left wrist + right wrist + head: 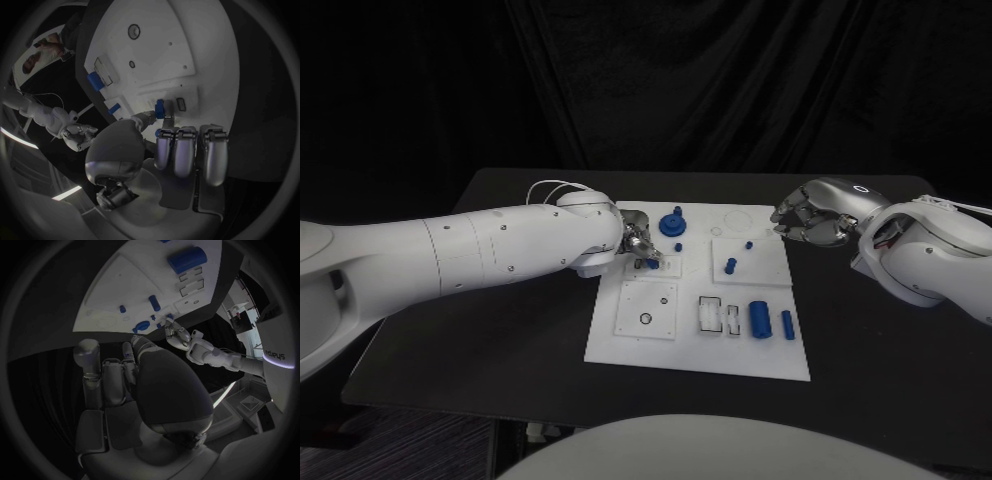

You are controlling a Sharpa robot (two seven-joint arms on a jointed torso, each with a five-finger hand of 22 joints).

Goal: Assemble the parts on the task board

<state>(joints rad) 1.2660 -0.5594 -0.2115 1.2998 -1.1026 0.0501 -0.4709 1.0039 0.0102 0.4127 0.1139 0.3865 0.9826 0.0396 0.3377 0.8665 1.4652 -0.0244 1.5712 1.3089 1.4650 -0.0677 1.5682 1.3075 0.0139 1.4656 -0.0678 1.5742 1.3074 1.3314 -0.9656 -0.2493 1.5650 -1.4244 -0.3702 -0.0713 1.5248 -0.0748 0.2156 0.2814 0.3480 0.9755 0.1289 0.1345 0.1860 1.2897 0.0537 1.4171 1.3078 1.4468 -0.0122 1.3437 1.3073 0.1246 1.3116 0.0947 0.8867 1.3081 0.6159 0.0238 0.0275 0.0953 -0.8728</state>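
White board (678,345) lies mid-table (488,300), long side running from the far edge toward the near one. Left hand (638,243) is over the board's far left part, fingers (145,118) pinching a small blue peg (159,108) that stands at a small square plate there; left wrist view shows the peg tip held at the board surface next to a small slot. Other fingers of that hand curl in, holding nothing. Right hand (816,213) hovers off the board's far right corner, above the table, apart from all parts; fingers (100,375) lie together, bent inward, nothing in them. Blue knob piece (674,224) sits on the board's far middle, just beside the left hand. Small blue peg (730,266) and a tinier one (749,244) on the right square plate. Near right of the board: a fat blue cylinder (760,318) and a thin blue bar (788,324), side by side, next to white rectangular slots (713,314). Near left plate has a round hole (645,319).
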